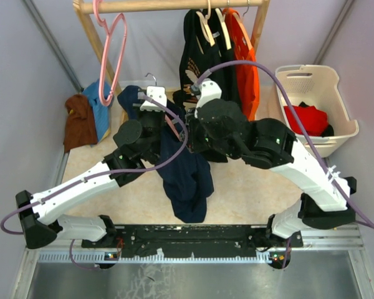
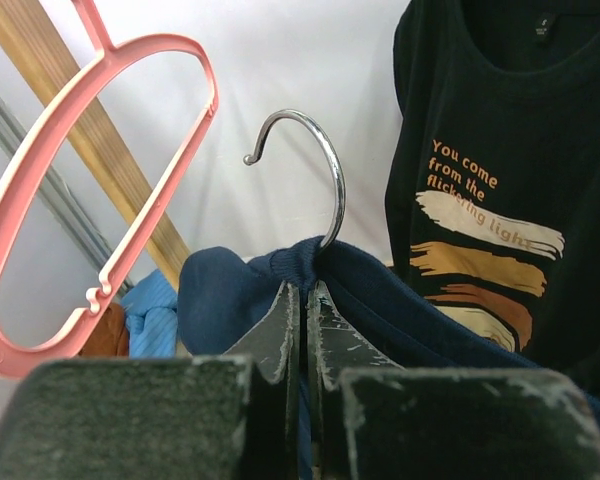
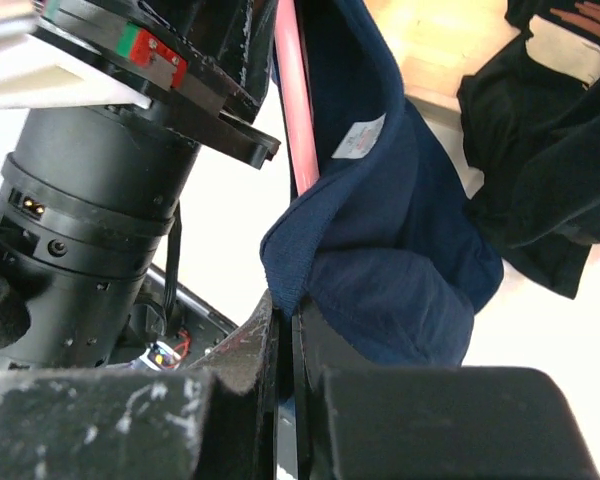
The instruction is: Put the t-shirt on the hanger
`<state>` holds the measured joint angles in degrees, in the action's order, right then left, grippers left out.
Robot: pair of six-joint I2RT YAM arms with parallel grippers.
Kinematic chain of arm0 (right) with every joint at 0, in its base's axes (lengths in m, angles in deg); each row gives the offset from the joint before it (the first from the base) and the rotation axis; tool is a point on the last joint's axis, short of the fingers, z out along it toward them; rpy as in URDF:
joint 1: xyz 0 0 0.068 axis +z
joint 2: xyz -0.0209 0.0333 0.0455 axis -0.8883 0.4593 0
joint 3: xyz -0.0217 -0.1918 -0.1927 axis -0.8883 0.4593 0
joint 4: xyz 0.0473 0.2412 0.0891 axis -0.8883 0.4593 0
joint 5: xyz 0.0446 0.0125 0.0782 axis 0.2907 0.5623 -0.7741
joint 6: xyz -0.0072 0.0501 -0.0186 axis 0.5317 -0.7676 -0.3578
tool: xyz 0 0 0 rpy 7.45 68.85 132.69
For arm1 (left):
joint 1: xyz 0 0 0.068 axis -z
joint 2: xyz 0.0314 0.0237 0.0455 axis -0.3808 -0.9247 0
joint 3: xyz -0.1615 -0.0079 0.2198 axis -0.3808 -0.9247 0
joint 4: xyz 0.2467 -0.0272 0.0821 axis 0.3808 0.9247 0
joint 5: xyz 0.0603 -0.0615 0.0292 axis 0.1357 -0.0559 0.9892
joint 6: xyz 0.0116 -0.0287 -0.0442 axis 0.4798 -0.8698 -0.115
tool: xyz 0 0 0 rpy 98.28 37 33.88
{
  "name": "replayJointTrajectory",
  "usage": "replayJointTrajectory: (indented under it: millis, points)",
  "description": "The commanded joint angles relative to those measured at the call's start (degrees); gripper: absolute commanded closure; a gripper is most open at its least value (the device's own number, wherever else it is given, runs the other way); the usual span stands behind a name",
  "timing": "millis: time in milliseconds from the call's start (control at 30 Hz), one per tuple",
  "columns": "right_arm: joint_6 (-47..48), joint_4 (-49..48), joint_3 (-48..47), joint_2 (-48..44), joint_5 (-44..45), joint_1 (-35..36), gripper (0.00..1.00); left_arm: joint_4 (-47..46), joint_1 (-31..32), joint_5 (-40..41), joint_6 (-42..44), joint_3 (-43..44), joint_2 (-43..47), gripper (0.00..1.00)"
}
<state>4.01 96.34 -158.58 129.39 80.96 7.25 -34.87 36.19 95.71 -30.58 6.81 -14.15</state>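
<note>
The navy t-shirt (image 1: 186, 174) hangs between my two arms, above the table. The hanger's silver hook (image 1: 151, 78) sticks up out of its collar, and one pink arm (image 1: 172, 131) shows. My left gripper (image 1: 157, 93) is shut on the collar just below the hook (image 2: 325, 170), with navy cloth (image 2: 380, 300) between its jaws. My right gripper (image 1: 186, 119) is shut on the collar's edge (image 3: 290, 250), below the white label (image 3: 360, 138) and beside the pink hanger arm (image 3: 294, 100). The rest of the hanger is hidden in the shirt.
A wooden rack (image 1: 174, 5) at the back holds an all-pink hanger (image 1: 112, 50), a black printed shirt (image 1: 196, 59) and an orange shirt (image 1: 246, 62). A white basket (image 1: 336, 87) with red cloth stands on the right. Brown and blue clothes (image 1: 81, 118) lie at the left.
</note>
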Motion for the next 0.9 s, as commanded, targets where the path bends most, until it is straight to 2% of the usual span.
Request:
replayJointTrajectory:
  millis: [0, 167, 300, 467, 667, 767, 867]
  points:
    - [0.0, -4.4, -4.6, 3.4, 0.4, 0.8, 1.00, -3.8, 0.1, 0.6, -1.5, 0.1, 0.6, 1.00]
    - [0.1, -3.6, -8.8, 9.4, 0.0, 0.9, 0.97, -3.1, 0.1, 0.8, -4.6, -1.0, 2.4, 1.00]
    - [0.9, -2.5, -10.7, 11.2, 0.0, 2.2, 0.78, -0.6, 0.1, 0.6, -7.6, -1.6, 4.0, 1.00]
    - [2.6, -3.4, -8.3, 9.0, -2.4, 3.8, 0.60, 0.5, 0.1, 0.7, -9.3, -3.5, 6.1, 1.00]
    - [5.5, -9.4, -0.9, 4.0, -8.3, 7.0, 0.58, 0.3, 0.1, 0.8, -10.2, -5.5, 7.8, 1.00]
    - [6.1, -14.3, 4.7, 0.6, -13.3, 7.5, 0.63, 0.6, 0.0, 1.1, -10.2, -5.9, 8.4, 1.00]
    - [5.8, -18.0, 9.1, -2.2, -17.5, 7.5, 0.62, 0.6, 0.0, 1.0, -10.5, -6.5, 9.2, 1.00]
